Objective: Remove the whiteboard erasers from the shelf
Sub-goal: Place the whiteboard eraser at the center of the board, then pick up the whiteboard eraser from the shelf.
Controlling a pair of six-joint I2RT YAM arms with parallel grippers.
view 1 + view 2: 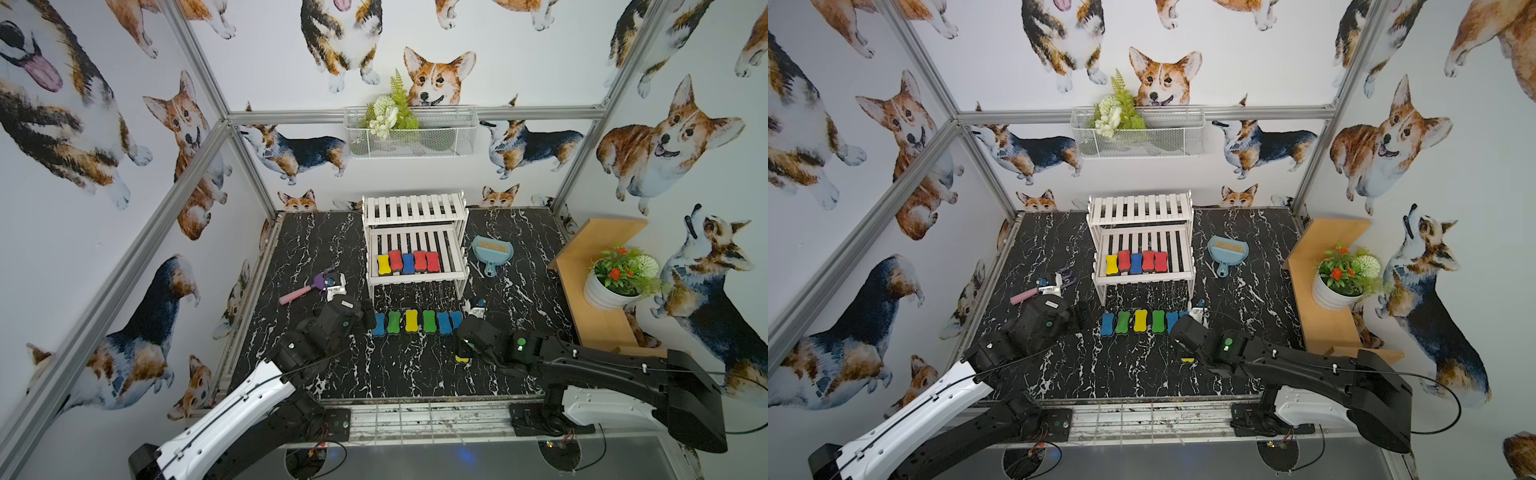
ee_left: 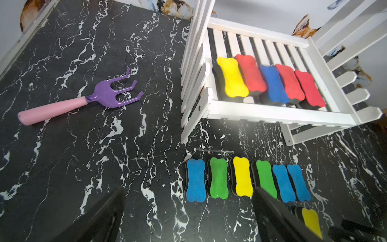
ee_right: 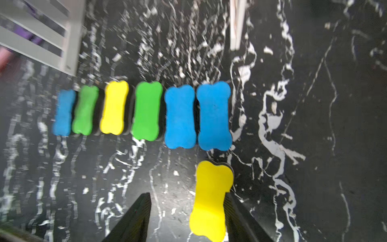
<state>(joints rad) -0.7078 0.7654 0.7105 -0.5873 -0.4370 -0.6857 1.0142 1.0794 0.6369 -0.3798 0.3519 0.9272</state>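
Five erasers (image 1: 408, 262) on shelf (image 1: 415, 277), seven on table (image 1: 316, 249) — left gripper (image 2: 188, 201), right gripper (image 3: 187, 194) both spread.

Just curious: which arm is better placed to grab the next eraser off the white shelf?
Probably left. The left pincer hangs open and empty by the front corner of the shelf; the right pincer straddles a yellow eraser on the table.

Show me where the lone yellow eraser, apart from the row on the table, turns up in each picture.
Both top views: the lone yellow eraser peeks out beside the right arm, nearer the camera than the row of six erasers.
Left wrist view: past the row's two-blue end, partly hidden.
Right wrist view: between the right tool's spread fingers.
Shared landmark: that row.
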